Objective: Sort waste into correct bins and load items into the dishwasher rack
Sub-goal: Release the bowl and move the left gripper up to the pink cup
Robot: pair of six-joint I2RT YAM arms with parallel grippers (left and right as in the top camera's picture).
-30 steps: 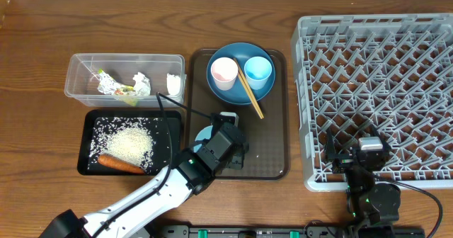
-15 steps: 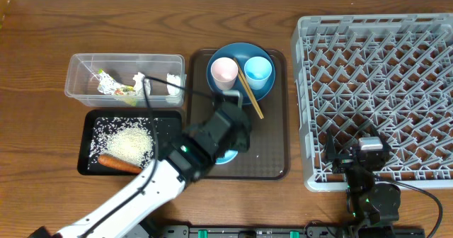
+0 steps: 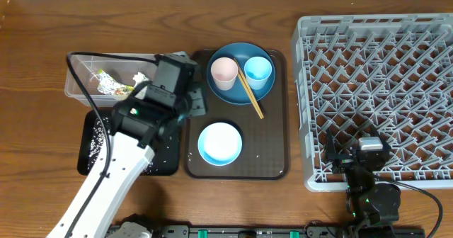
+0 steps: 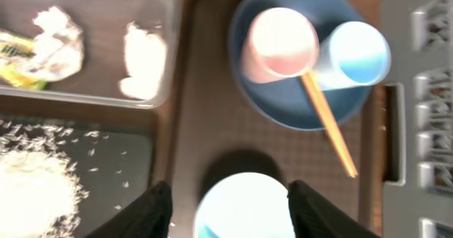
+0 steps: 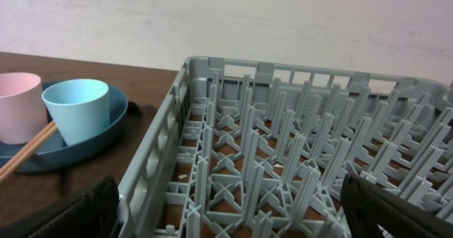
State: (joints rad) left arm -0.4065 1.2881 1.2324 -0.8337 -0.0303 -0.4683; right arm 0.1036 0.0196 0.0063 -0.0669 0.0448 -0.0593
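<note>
Overhead, the left arm [image 3: 120, 163] reaches from the near left across the black tray [image 3: 89, 135], and the left jaws hang above the spot where the tub [image 3: 85, 71], the black tray and the brown tray [image 3: 272, 146] meet. From the left wrist, these jaws stand apart with nothing between the fingers [image 4: 152, 213], and the bowl [image 3: 219, 143] shows below the gap. The bowl sits upright on the near half of the brown tray, clear of the jaws. On the far half of that tray lies the plate [image 3: 226, 95], carrying the pink cup [image 3: 224, 71] on its left and the blue cup [image 3: 258, 69] on its right, both upright and just beside each other. The chopsticks [image 3: 252, 98] lie between the cups and slant down over the plate's near right rim onto the brown tray. In the tub, far left on the surface [image 3: 42, 25], lie two paper wads [image 4: 141, 61] and the wrapper [image 4: 21, 54], the wrapper at the left. Rice [image 4: 28, 188] is heaped in the black tray, just near of the tub, with loose grains scattered around it. The rack [image 3: 382, 68] fills the right side, apart from the brown tray. The right jaws sit at the rack's near edge, spread wide and holding nothing, fingers [image 5: 64, 217] on either side of its peg rows.
</note>
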